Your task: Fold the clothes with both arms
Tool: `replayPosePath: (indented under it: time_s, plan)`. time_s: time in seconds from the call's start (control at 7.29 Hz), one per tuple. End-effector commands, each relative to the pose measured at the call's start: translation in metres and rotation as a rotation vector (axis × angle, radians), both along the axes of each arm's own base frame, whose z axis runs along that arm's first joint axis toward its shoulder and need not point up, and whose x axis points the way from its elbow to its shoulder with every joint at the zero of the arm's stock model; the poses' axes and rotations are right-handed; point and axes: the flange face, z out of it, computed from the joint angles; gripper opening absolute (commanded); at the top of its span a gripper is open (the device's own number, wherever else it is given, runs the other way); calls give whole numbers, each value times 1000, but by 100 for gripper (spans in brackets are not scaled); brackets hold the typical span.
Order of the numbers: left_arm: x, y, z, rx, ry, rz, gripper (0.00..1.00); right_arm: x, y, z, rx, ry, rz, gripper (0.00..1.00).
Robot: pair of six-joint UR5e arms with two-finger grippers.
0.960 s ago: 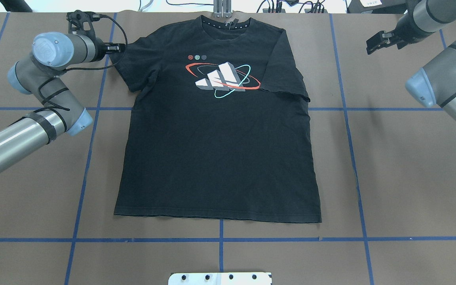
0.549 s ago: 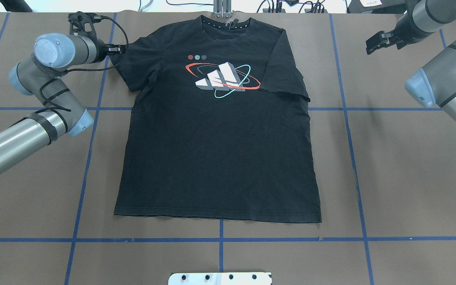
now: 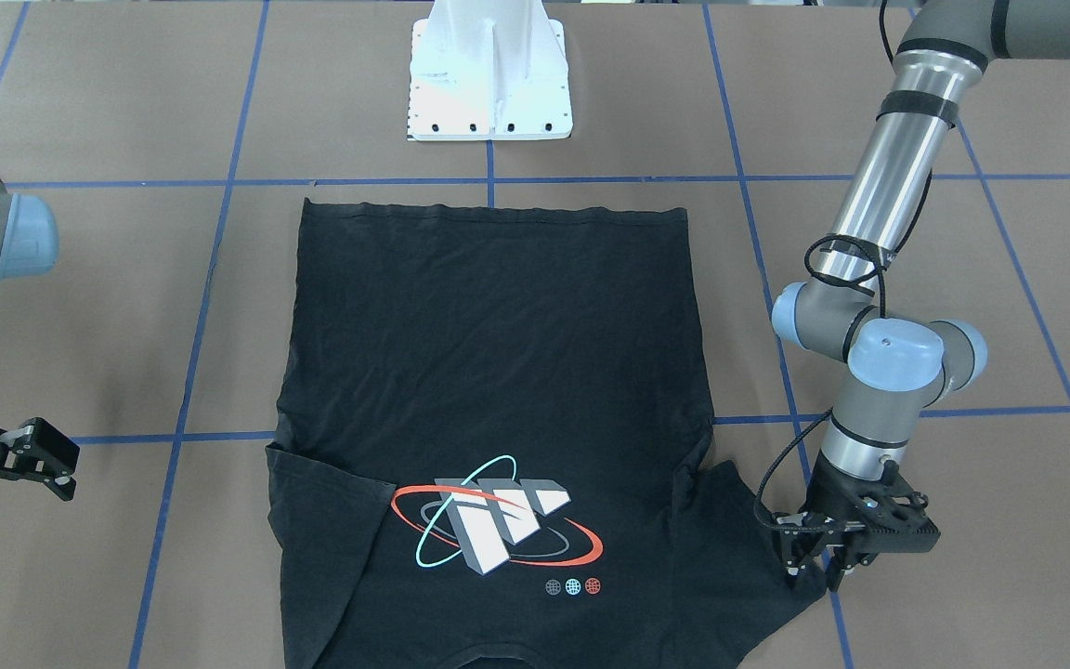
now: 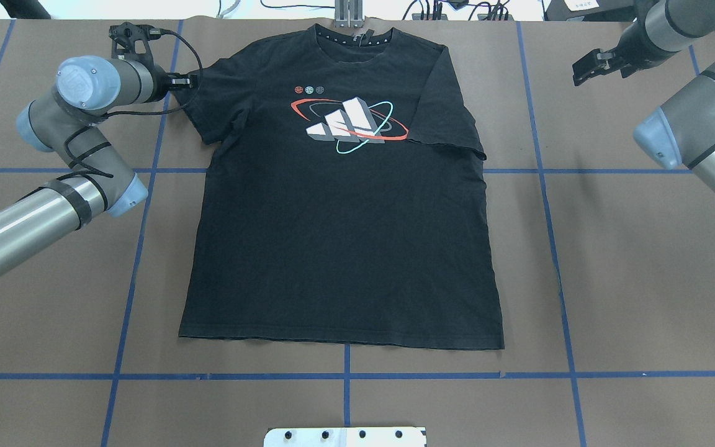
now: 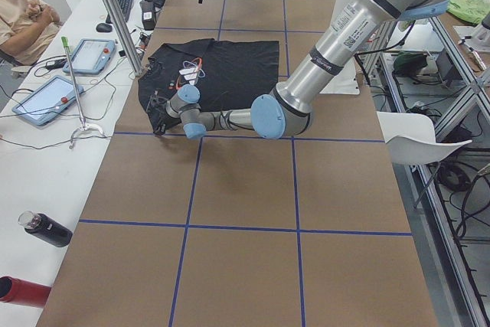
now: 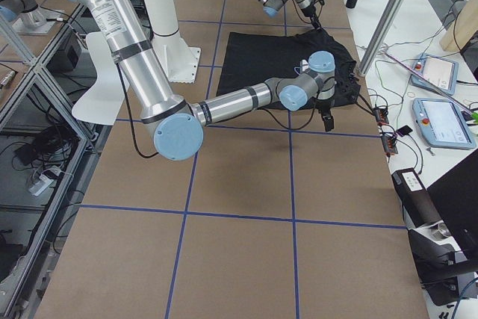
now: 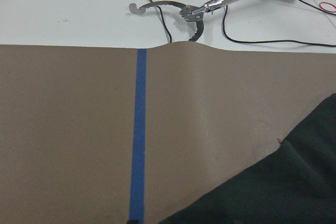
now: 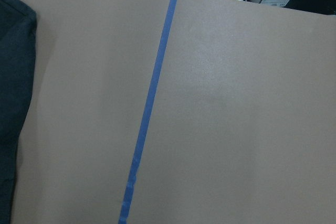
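Left hand (image 3: 816, 569) stood with fingers (image 3: 793, 560) slightly parted at the sleeve tip of the T-shirt (image 4: 339, 236), which lay flat on the counter (image 4: 630, 261) beside it; only the front view showed that gap. Right hand (image 4: 583, 67) hung open, well apart from the other sleeve. Neither wrist camera caught fingers; contact with the cloth was unclear.

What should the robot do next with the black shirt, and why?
Probably close the left tool on the sleeve of the black short-sleeved T-shirt: its fingers look open at the sleeve's edge, while the right tool hangs apart from the shirt.
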Motion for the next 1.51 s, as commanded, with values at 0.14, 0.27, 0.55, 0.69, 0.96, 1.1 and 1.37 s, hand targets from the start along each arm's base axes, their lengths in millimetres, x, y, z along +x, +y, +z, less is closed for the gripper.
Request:
replayPosePath:
  time_s: [0.14,0.27,0.55,0.69,0.96,1.1,1.37]
  plan:
    - [0,1,-10,7,22,21,0,-1,-1,-3,2,-2,2,100]
    - [-6,0,-29,32,49,18,0,-1,-1,-4,3,-3,2,100]
    - [-15,9,-54,48,60,15,0,-1,-1,-4,2,-3,5,100]
    - [-16,9,-83,1,37,2,0,-1,-1,-4,2,-3,5,100]
    - [1,13,-132,-137,77,-73,0,-3,0,-5,-7,-9,10,100]
    - [42,23,-164,-183,51,-96,0,-3,0,-5,-7,-9,10,100]
    - [89,35,-211,-237,50,-96,0,-4,0,-4,-8,-7,9,100]
